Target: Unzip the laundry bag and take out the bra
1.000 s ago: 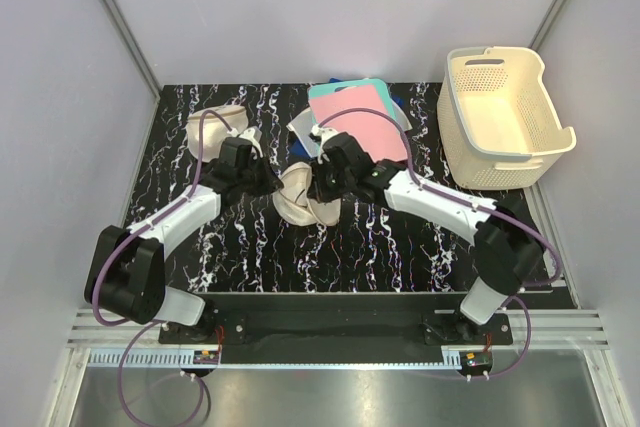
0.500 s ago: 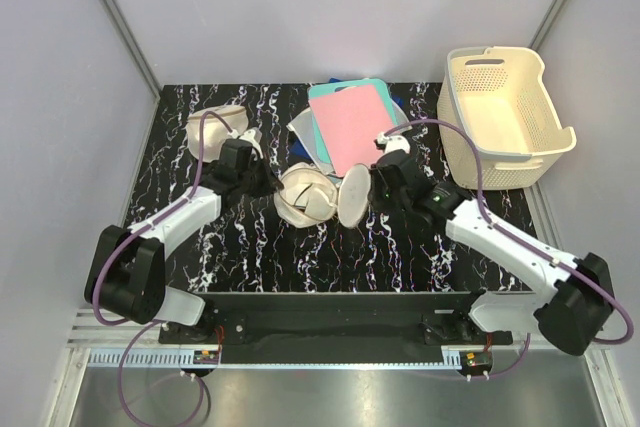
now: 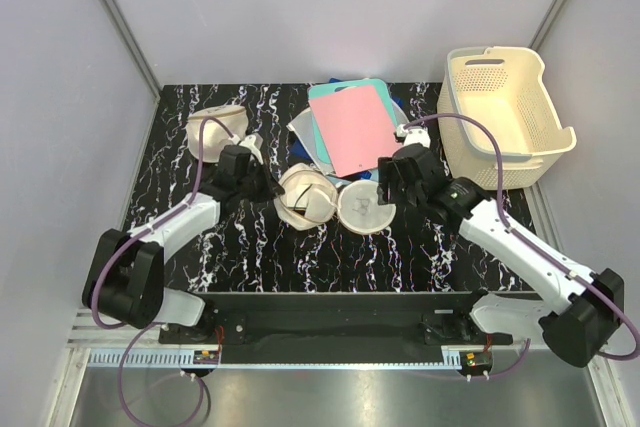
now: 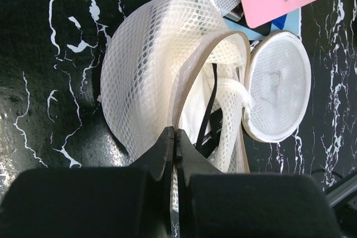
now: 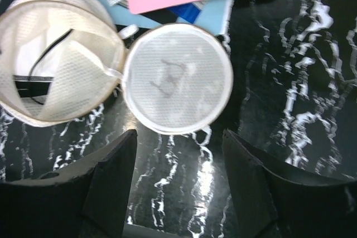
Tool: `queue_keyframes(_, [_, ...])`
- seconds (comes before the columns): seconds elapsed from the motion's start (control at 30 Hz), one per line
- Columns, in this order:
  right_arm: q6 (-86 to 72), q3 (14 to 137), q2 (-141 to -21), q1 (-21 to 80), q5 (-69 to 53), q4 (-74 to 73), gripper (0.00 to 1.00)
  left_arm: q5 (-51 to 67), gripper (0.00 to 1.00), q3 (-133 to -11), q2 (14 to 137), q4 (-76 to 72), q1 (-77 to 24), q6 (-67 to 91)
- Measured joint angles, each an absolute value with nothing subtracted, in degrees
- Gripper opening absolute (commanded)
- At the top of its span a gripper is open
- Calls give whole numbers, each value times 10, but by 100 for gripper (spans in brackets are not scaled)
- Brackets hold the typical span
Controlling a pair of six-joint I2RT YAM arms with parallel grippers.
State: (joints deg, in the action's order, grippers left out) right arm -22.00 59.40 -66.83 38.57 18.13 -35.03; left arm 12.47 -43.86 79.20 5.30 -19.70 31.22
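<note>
The laundry bag lies unzipped mid-table, its round lid folded flat to the right, a dark squiggle on its face. Inside the open dome sits the bra, pale cups with a thin black strap; it also shows in the right wrist view. My left gripper is shut on the bag's beige rim at the left. My right gripper hangs open well above the lid's edge, holding nothing.
A pink board lies on blue and mesh items just behind the bag. A cream basket stands at the back right. Another plain cream pouch rests at the back left. The table's front edge is near.
My right gripper swung the lid open to the right, then opened and let it go; the lid now lies flat. The left gripper stayed shut on the rim.
</note>
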Motion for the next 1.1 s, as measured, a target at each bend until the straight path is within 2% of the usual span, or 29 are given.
queue_keyframes(0.13, [-216, 600, -712, 384, 113, -300, 71, 129, 0, -426, 776, 43, -197, 306])
queue_keyframes(0.63, [-258, 706, -993, 383, -234, -65, 71, 130, 0, -401, 732, 34, -197, 298])
queue_keyframes(1.1, [-258, 761, -1122, 405, -294, -37, 70, 130, 0, -398, 727, 34, -197, 294])
